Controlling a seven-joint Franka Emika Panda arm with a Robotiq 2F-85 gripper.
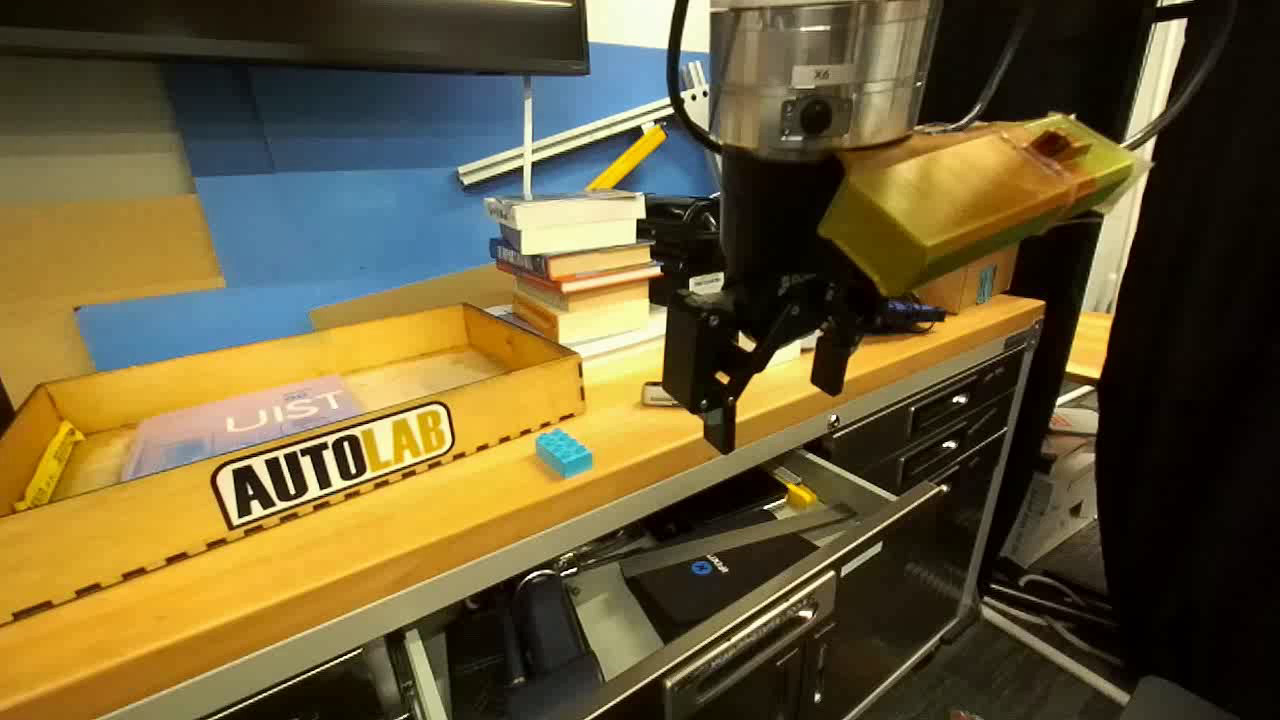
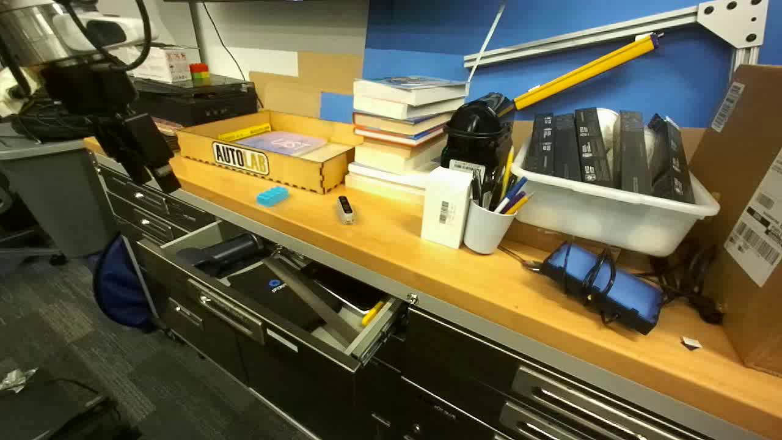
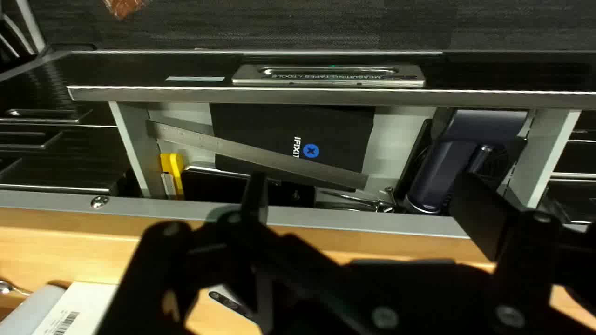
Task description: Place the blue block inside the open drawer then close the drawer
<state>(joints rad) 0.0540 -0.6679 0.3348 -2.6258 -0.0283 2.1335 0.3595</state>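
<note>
The drawer point(image 3: 186, 94) stands pulled out at the front of the bench point(image 2: 427, 269). A dark blue tool point(image 3: 437, 163) lies at one end of it and a yellow tool point(image 3: 173, 167) at the other. Between them is a black IFIXIT case point(image 3: 298, 123), with a metal strip point(image 3: 260, 156) slanting across it.

The gripper point(image 1: 774, 410) hangs in the air with its fingers point(image 1: 720, 428) wide apart, holding nothing. It is apart from the light-blue block point(image 1: 564, 455), which sits on the bench top, outside the drawer, near the wooden tray point(image 1: 150, 530) marked AUTOLAB. A UIST booklet point(image 2: 287, 142) lies in the tray.

A small device point(image 2: 345, 209) lies near the block on the bench. Farther along stand a white box point(image 2: 446, 208) and a cup point(image 2: 486, 229) of pens point(image 2: 512, 197), with a stack of books point(image 2: 406, 122) farther back. Behind everything, a yellow tube point(image 2: 586, 70) and a metal bar point(image 2: 580, 38) slope across the blue wall point(image 1: 300, 240).
</note>
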